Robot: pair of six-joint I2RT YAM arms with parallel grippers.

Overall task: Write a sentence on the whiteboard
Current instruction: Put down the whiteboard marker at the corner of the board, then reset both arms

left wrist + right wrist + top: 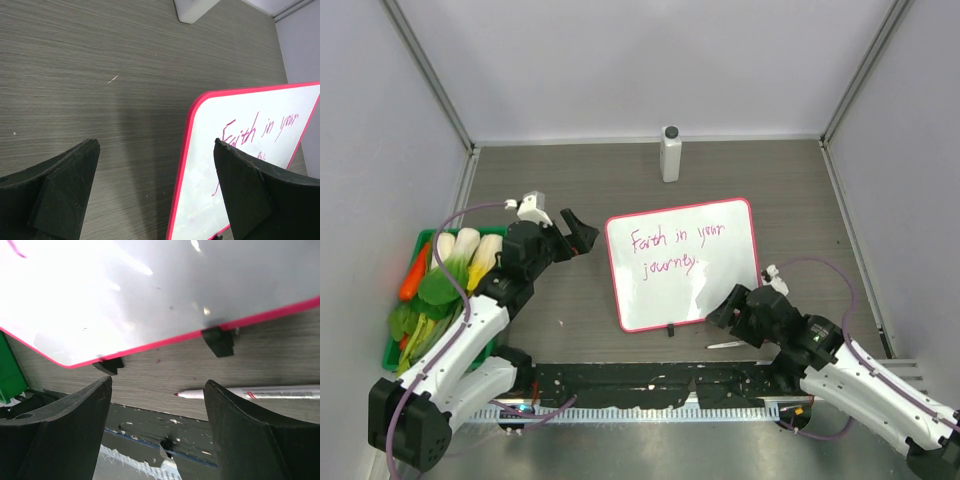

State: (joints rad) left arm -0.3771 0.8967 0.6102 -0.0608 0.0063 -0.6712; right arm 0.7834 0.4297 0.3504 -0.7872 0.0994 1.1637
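Between the left gripper (578,232) and the right gripper (157,390), both gaping and empty, the whiteboard (682,262) is carrying the sentence (670,248). Seemingly light, stiff and slick-faced, it is inviting a pinch on its pink frame edge.

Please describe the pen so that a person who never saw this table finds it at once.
Find the whiteboard with the pink frame in the middle of the table. In front of its near edge, towards the right, the pen lies flat on the wood. It is thin and white with a bare pink tip, unlike the upright white bottle at the far wall.
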